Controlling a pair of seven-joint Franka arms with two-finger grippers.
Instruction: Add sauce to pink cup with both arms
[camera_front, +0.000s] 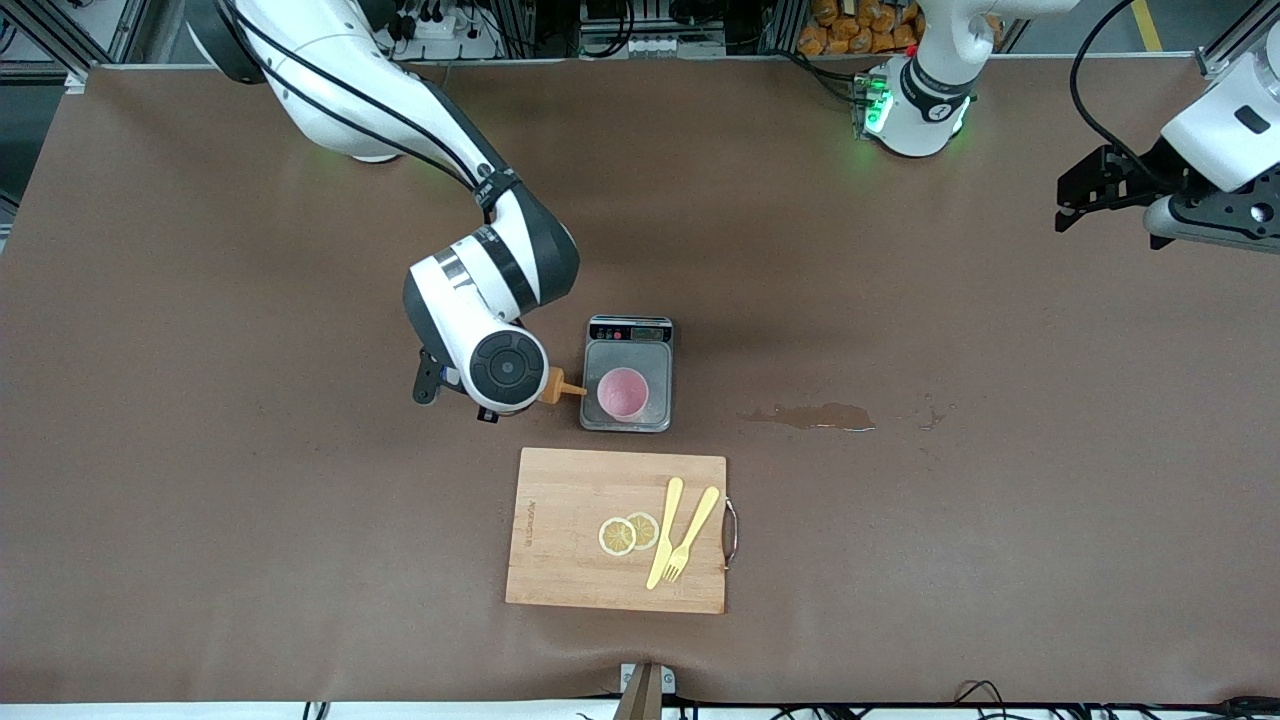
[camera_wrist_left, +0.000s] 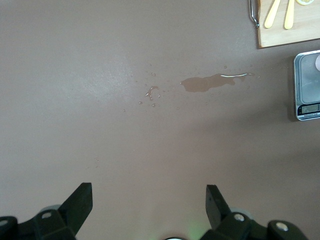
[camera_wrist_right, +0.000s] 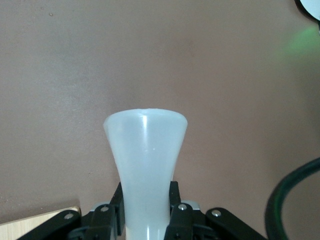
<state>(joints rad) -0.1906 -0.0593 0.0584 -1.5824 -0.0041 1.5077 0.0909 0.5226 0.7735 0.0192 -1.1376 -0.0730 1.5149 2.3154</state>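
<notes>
The right gripper (camera_wrist_right: 146, 212) is clamped on the sauce bottle (camera_wrist_right: 145, 165), its black fingers (camera_wrist_right: 116, 207) pressing in on both sides of the translucent greyish-white body so that it narrows sharply between them and flares out wide at the base. In the front view the right arm's wrist covers most of the bottle; only the orange cap and thin nozzle (camera_front: 558, 387) stick out sideways, the bottle lying roughly level above the table with the nozzle tip just beside the rim of the pink cup (camera_front: 622, 393), toward the right arm's end of the table. Whether the tip touches the rim cannot be told.

The pink cup stands upright on the steel plate of a small kitchen scale (camera_front: 627, 373), in the middle of the table. The scale's dark display strip lies on its edge farthest from the front camera; its digits are too small to read.

The left gripper (camera_wrist_left: 149, 200) hangs spread wide and empty over bare table at the left arm's end, where that arm waits. A brown spill stain (camera_front: 818, 416) lies on the brown table cover (camera_front: 250, 500) between the scale and that end.

Nearer to the front camera than the scale lies a wooden cutting board (camera_front: 570, 560) with a metal handle, bearing two lemon slices (camera_front: 628, 533), a yellow plastic knife (camera_front: 665, 532) and a yellow plastic fork (camera_front: 692, 533). A faint printed mark runs along one edge of the board, not legible.
</notes>
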